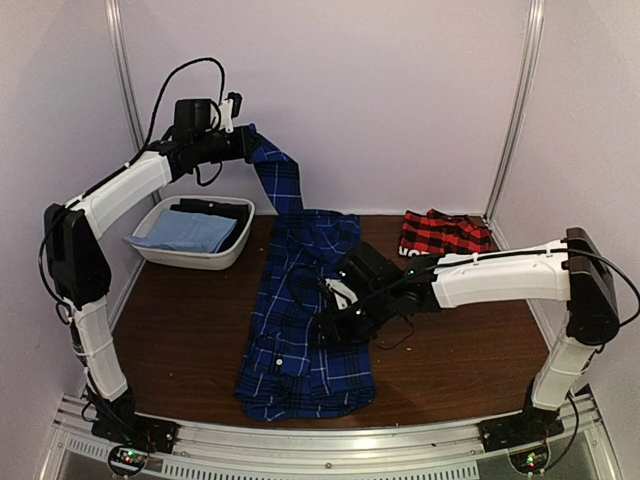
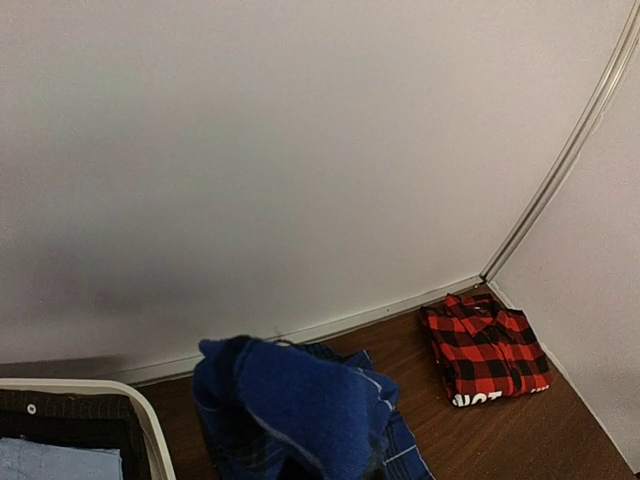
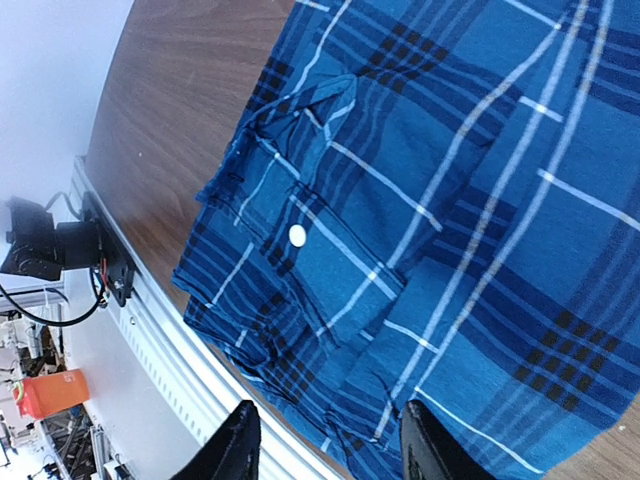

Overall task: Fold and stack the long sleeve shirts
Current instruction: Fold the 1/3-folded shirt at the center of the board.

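Dark blue plaid flannel shirt [image 1: 300, 340], crossed with black bands and thin white lines, is spread lengthwise down the middle of the brown wooden table [image 1: 180, 330], its lower edge close to the metal rail [image 1: 330, 450] at the bottom of the top view. One sleeve is drawn up and away to the upper left of that view, where it is clamped in the left gripper [image 1: 240, 135], raised high against the pale back wall. In the left wrist view the bunched blue sleeve fills the bottom centre; the fingers themselves are not seen there. The right gripper [image 1: 335, 305] is held low over the middle of the spread shirt. In the right wrist view its two black fingers [image 3: 235, 445] are seen apart at the bottom edge, with nothing between them but the plaid cloth below, where a buttoned flap with a white button [image 3: 296, 235] is shown left of centre. The red-and-black check shirt [image 1: 445, 235] is laid folded at the far right corner of the table, well apart from the blue one. A white plastic basin [image 1: 185, 258] is set at the far left of the table, and a plain light blue cloth [image 1: 190, 230] and a plain black garment [image 1: 210, 208] are held inside it.
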